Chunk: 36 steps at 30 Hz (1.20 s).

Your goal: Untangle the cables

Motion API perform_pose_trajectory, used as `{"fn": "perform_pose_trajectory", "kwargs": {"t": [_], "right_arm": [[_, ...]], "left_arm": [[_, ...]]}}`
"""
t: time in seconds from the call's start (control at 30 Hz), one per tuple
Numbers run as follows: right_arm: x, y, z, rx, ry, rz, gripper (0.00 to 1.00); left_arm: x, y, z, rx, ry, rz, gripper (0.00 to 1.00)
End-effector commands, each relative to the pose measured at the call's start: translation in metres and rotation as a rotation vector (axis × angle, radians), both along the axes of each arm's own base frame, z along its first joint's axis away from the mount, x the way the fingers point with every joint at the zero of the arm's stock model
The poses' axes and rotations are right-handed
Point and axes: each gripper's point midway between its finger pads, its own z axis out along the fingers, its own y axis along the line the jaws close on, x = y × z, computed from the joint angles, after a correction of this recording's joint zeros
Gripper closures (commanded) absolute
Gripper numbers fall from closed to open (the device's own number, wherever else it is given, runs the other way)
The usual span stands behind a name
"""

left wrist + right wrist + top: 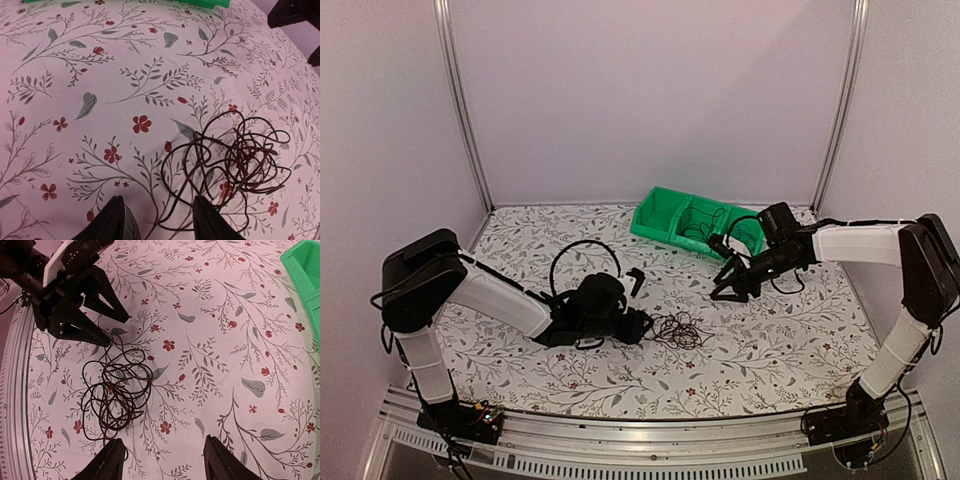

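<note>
Floral tabletop (pixel 770 350) under everything. At 1 o'clock on it, green bin (pixel 665 215). At 9 o'clock of the tangle, left hand (pixel 157 202), low, fingers spread, gripping nothing, tips at the tangle's edge. At 2 o'clock of the tangle, well apart, right hand (pixel 165 452), likewise spread and empty. Near the tabletop's middle, lying flat: the cables (pixel 677 330), thin dark loops in one tangled heap.
</note>
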Motion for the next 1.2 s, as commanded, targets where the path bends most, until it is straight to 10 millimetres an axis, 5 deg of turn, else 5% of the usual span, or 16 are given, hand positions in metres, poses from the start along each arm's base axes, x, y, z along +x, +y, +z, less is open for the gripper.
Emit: {"fn": "perform_pose_trajectory", "kwargs": {"t": [0.0,0.33,0.5,0.6,0.67,0.87,1.03,1.17], "right_arm": [[-0.02,0.037,-0.001,0.058,0.021,0.125,0.42],[-0.065,0.089,-0.03,-0.014,0.065,0.291,0.39],[-0.064,0.095,-0.038,-0.03,0.08,0.282,0.39],[-0.059,0.093,-0.045,-0.058,0.07,0.259,0.38],[-0.058,0.092,-0.052,-0.071,0.075,0.255,0.38],[-0.052,0.09,-0.071,-0.112,0.084,0.227,0.4],[-0.042,0.087,-0.081,-0.15,0.066,0.176,0.47],[-0.033,0.084,-0.088,-0.188,0.053,0.137,0.66]], "left_arm": [[0.014,-0.008,0.005,0.031,-0.017,-0.024,0.6],[0.014,-0.018,0.017,0.038,-0.058,-0.094,0.98],[0.012,-0.01,0.016,0.051,-0.055,-0.08,0.98],[0.012,-0.005,0.01,0.067,-0.038,-0.062,0.74],[0.011,-0.007,0.004,0.072,-0.023,-0.072,0.71],[0.009,-0.017,-0.002,0.062,-0.008,-0.115,0.95],[0.01,-0.018,0.023,0.038,-0.054,-0.134,1.0],[0.015,-0.004,0.086,0.006,-0.16,-0.085,1.0]]}}
